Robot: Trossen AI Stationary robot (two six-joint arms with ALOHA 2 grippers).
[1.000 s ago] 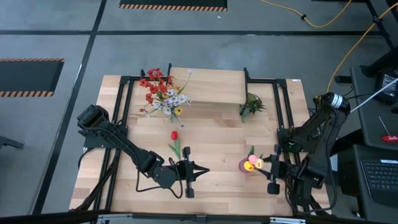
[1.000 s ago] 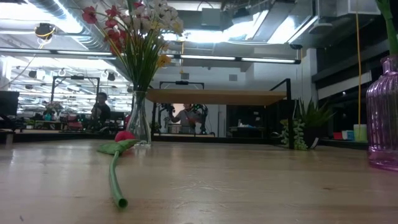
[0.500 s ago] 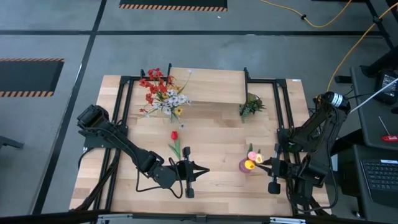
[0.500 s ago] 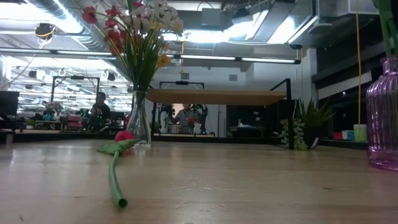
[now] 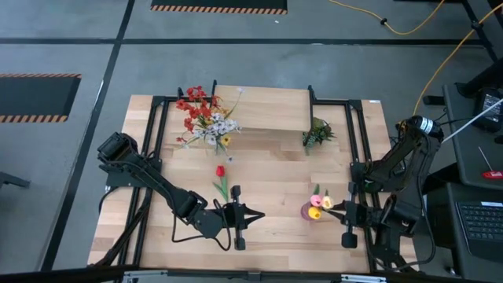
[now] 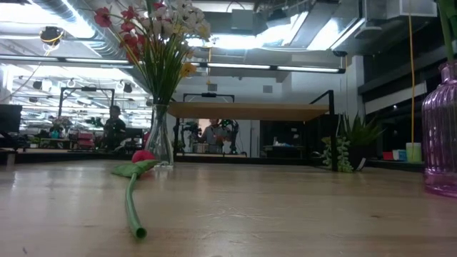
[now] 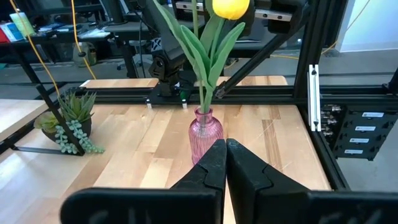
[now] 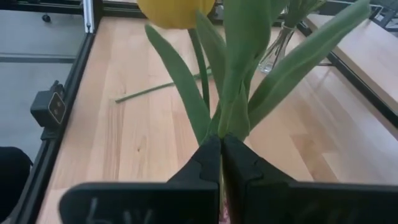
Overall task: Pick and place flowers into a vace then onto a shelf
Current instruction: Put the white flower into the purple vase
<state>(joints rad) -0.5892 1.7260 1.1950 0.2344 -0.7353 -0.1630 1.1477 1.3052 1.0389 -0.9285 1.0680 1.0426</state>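
Only the right wrist view is showing the right gripper [image 8: 222, 146] pinching tulip stems [image 8: 219, 118] above the purple vase [image 5: 311, 211]; the left gripper [image 5: 253, 215], closed empty, is held above the table, away from the vase.

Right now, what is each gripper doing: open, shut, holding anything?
Left gripper: shut, empty.
Right gripper: shut on the tulip stems in the pink vase.

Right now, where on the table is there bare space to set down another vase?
Bare wood lies between the clear vase of flowers and the small green plant, in front of the shelf, and between the red tulip and the pink vase. It is crowded near the right pincer.
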